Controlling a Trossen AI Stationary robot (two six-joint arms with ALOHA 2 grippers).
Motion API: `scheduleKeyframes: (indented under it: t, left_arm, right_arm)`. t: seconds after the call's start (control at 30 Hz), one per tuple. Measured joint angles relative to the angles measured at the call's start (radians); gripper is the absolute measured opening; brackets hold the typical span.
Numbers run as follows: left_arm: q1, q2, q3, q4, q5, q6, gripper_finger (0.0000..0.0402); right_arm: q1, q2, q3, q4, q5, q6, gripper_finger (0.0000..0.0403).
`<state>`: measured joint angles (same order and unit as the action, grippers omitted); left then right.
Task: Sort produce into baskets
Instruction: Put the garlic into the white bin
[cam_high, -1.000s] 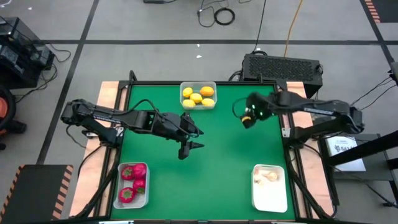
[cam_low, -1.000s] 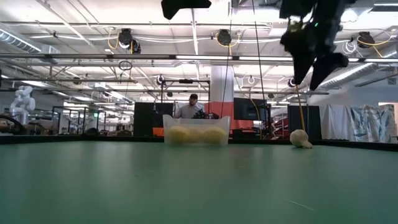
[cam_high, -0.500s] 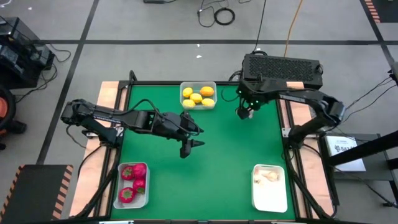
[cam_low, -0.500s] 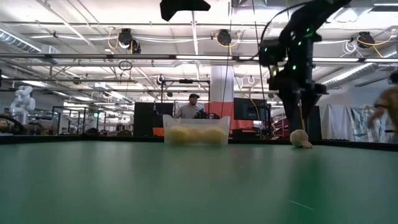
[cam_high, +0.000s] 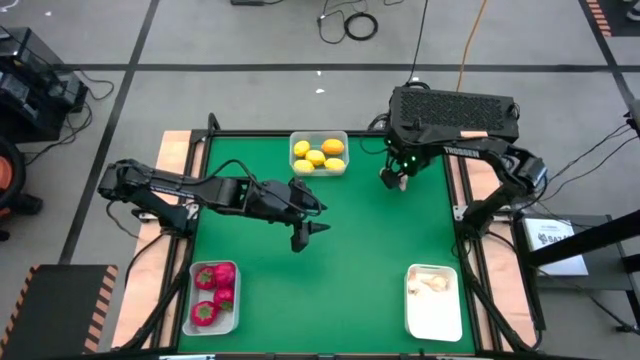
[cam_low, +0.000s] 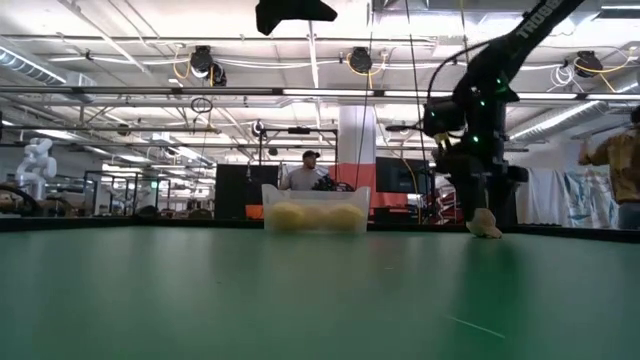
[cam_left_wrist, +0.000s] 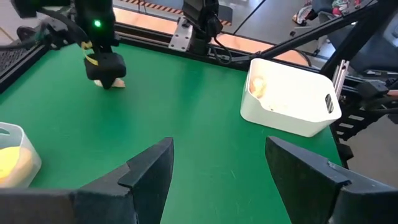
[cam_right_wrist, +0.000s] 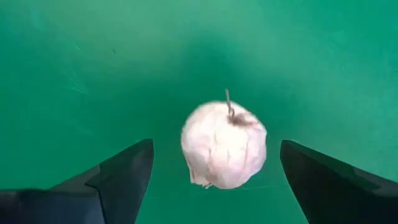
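A whitish mushroom-shaped piece lies on the green table near its far right corner; it also shows in the low view and the left wrist view. My right gripper is open and points down over it, one finger on either side, apart from it. In the high view my right gripper covers most of the piece. My left gripper hangs open and empty over the table's middle.
A tub of yellow lemon-like pieces stands at the far edge. A tub of red pieces stands near left, and a tub with whitish pieces near right. A person shows in the room beyond.
My right gripper has come down from high above the table and gone a little toward the far edge, ending low over the whitish piece with its fingers on either side. The piece has stayed where it was.
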<state>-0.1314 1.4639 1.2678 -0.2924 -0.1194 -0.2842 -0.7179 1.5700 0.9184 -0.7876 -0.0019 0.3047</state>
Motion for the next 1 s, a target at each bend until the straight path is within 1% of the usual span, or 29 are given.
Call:
scheduleKeyframes:
  t: [0.2,0.4,0.53,0.77,0.9,1.0]
  left_arm:
    - [0.000,0.000,0.000,0.000,-0.009,0.001,0.0260]
    - [0.007,0.000,0.000,0.000,-0.020,0.001,0.0260]
    - [0.008,0.000,0.000,0.000,-0.021,0.006,0.0260]
    - [0.008,-0.012,0.000,-0.017,0.003,0.012,0.0260]
    - [0.008,-0.056,0.000,-0.074,0.006,0.034,0.0260]
    - [0.008,-0.090,0.000,-0.137,0.005,0.053,0.0260]
  right_arm:
    - [-0.009,0.000,-0.093,0.110,-0.002,0.017,0.0336]
    - [-0.009,0.000,-0.114,0.157,0.002,0.040,0.0312]
    - [-0.009,0.000,-0.114,0.195,0.003,0.075,0.0280]
    - [0.004,-0.001,-0.114,0.154,-0.012,0.133,0.0202]
    - [0.032,-0.003,-0.114,0.146,-0.071,0.169,0.0162]
    - [0.065,-0.014,-0.106,0.147,-0.110,0.216,0.0151]
